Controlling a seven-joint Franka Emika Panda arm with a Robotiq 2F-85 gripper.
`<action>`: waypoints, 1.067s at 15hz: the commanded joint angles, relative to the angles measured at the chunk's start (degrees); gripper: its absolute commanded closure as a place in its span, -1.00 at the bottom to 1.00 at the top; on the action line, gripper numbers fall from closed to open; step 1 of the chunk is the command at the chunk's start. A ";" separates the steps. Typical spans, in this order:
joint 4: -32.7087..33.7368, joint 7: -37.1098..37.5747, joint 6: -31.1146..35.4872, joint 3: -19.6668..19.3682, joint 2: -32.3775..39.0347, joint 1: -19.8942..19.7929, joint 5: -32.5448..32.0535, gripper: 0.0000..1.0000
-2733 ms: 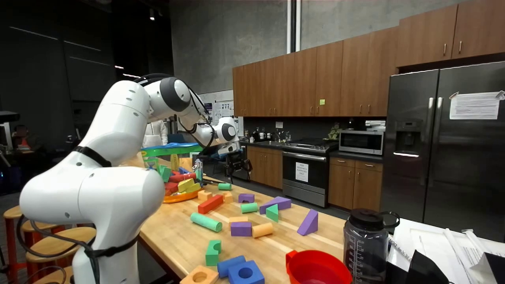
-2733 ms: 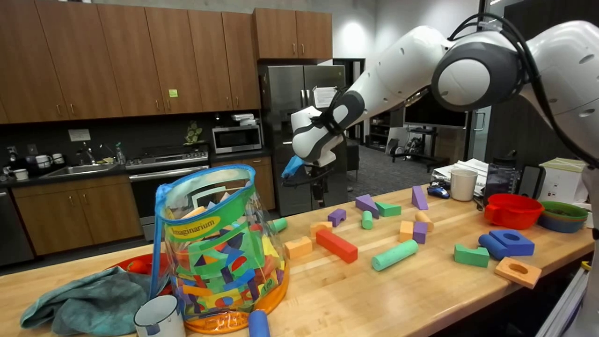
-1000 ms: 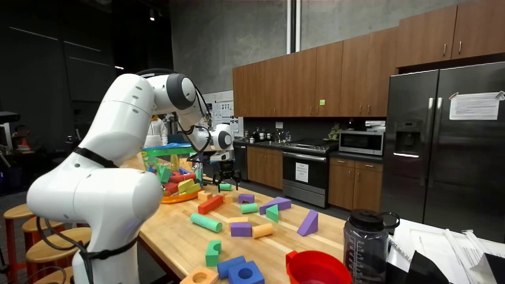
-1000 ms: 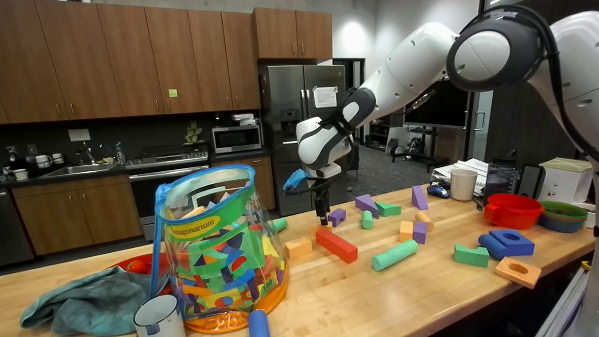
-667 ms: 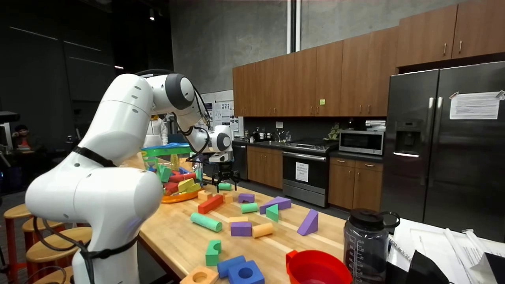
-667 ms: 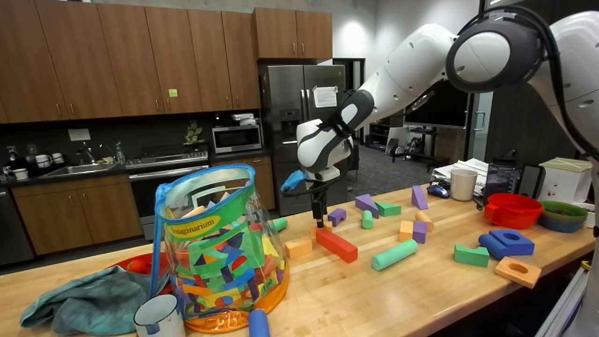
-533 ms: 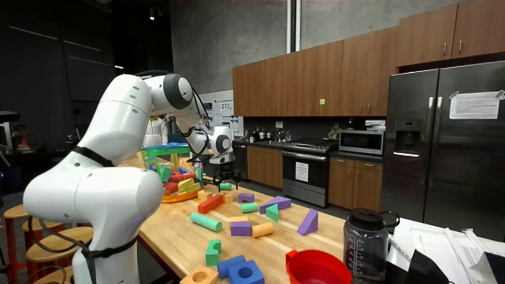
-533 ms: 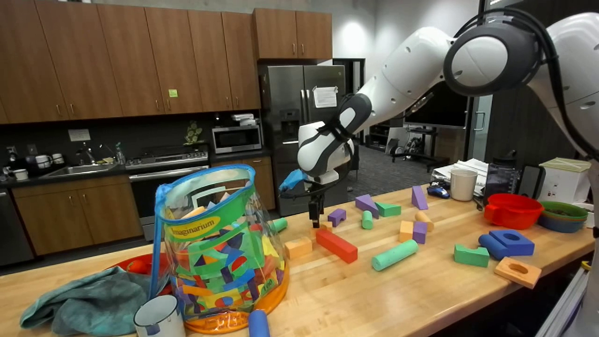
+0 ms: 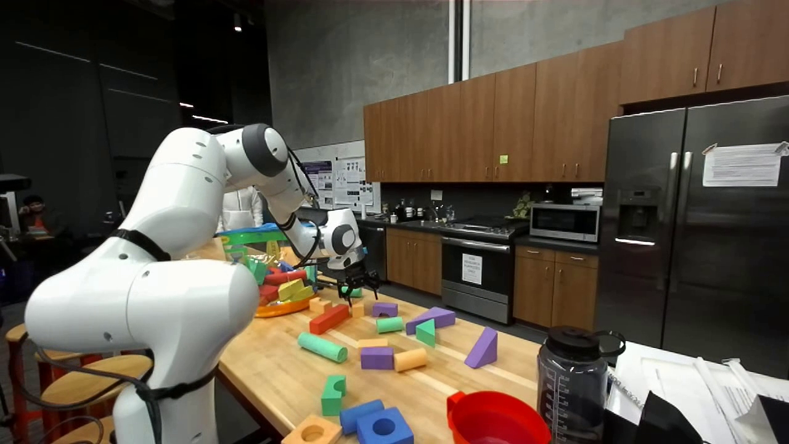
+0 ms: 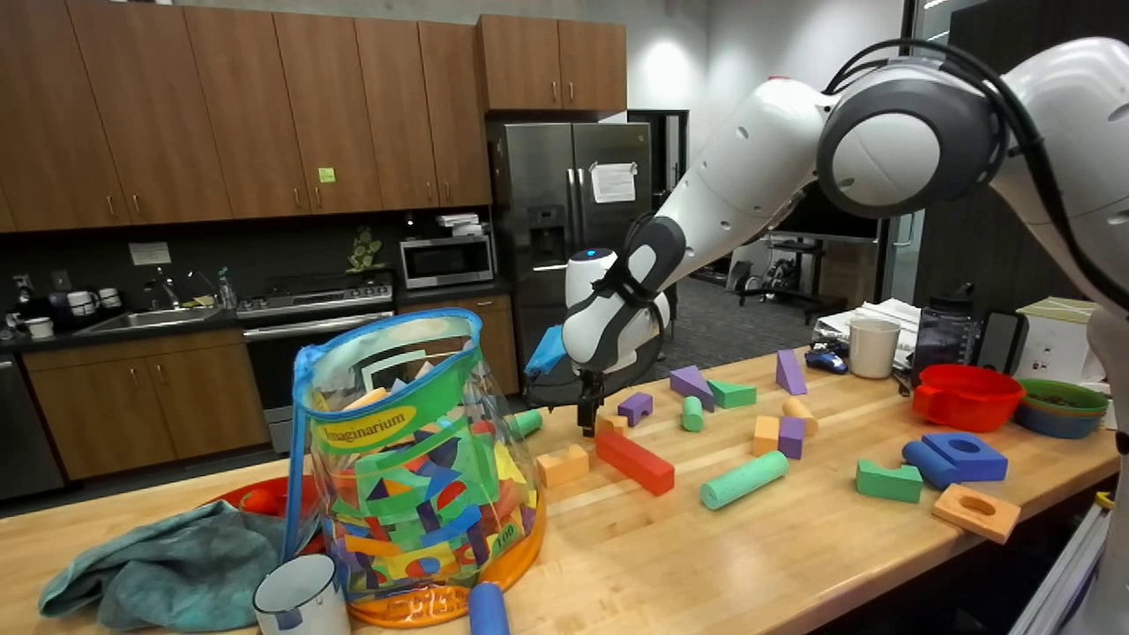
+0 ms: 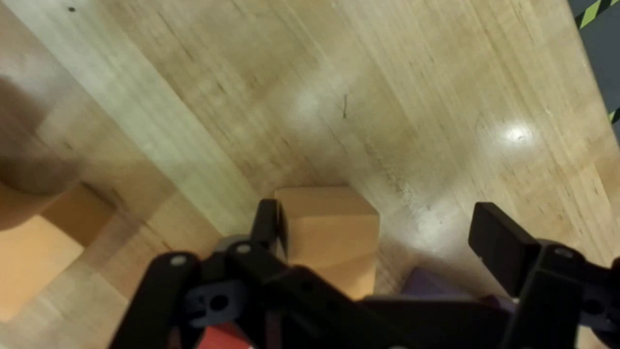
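Nothing is gripped right now: the gripper (image 11: 378, 218) is spread wide open, and a small orange block (image 11: 332, 242) is framed between its 2 fingers (image 11: 267, 223) on the table (image 11: 290, 106), though way off-centre. It's tucked right up beside 1 finger (contact can't be made out), with a big gap left on the far side. If the jaws get closed like that, the block could be shoved sideways or twisted instead of being pinched square. In an exterior view the gripper (image 9: 363, 297) looks tilted too, so a fingertip might be snagged on the block's top edge. The red block (image 10: 635, 461) and purple arch (image 10: 633, 404) are parked close by, so they could be bumped if the gripper is swung a bit off. Oddly, the lopsided spacing is only given away by the wrist view; in an exterior view the orange block (image 10: 615, 423) is partly covered by the red block. From the wrist only a purple patch and a red sliver are caught, while the arch shape and the clear bag of blocks (image 10: 445, 388) are shown in both exterior views.
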 commanded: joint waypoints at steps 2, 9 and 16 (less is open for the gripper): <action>-1.35 0.00 0.09 -10.16 1.64 7.25 3.38 -1.00; -2.48 -0.01 -5.32 -19.46 4.02 14.09 4.19 -0.39; -2.93 -0.01 -7.40 -20.25 4.81 16.34 3.48 0.50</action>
